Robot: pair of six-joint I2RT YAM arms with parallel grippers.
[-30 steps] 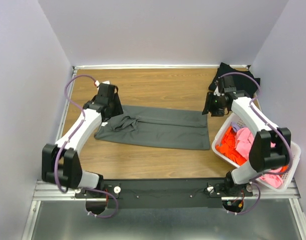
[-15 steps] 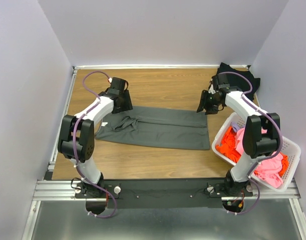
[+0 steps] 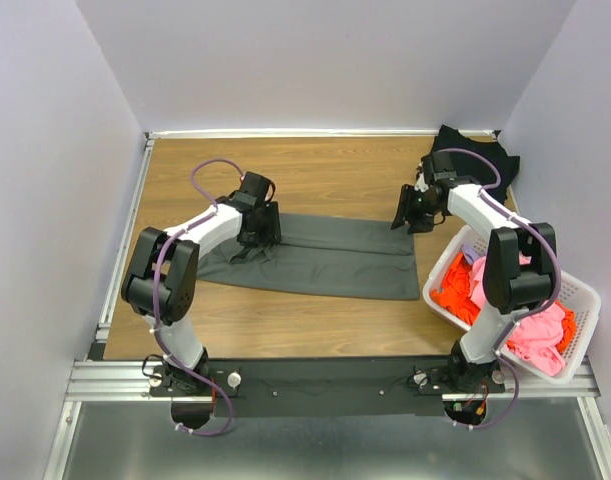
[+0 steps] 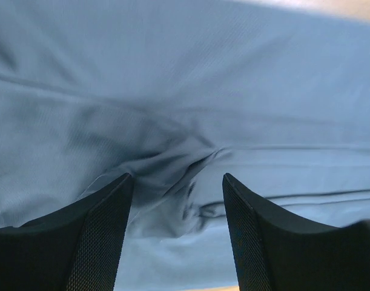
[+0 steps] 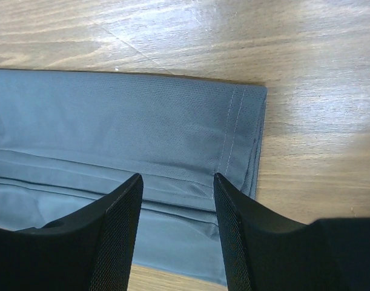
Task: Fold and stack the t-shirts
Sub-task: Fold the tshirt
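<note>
A dark grey t-shirt (image 3: pixel 330 258) lies folded into a long strip across the middle of the wooden table. My left gripper (image 3: pixel 257 230) hovers open over its bunched, wrinkled left part (image 4: pixel 172 182), with both fingers (image 4: pixel 106 230) straddling the crease and nothing held. My right gripper (image 3: pixel 409 212) stands open above the strip's far right corner, where the stitched hem (image 5: pixel 233 133) shows between the fingers (image 5: pixel 112 230). A black t-shirt (image 3: pixel 472 152) lies at the back right corner. Orange (image 3: pixel 453 292) and pink (image 3: pixel 541 335) t-shirts fill the basket.
A white slatted basket (image 3: pixel 585 292) stands at the right, close to the right arm's base. Bare wood (image 3: pixel 315 175) stretches behind the strip and in front of it (image 3: pixel 285 320). Lilac walls close in the table on three sides.
My left gripper has swung right from the shirt's left end to over its bunched part. My right gripper has edged left over the shirt's far right corner.
</note>
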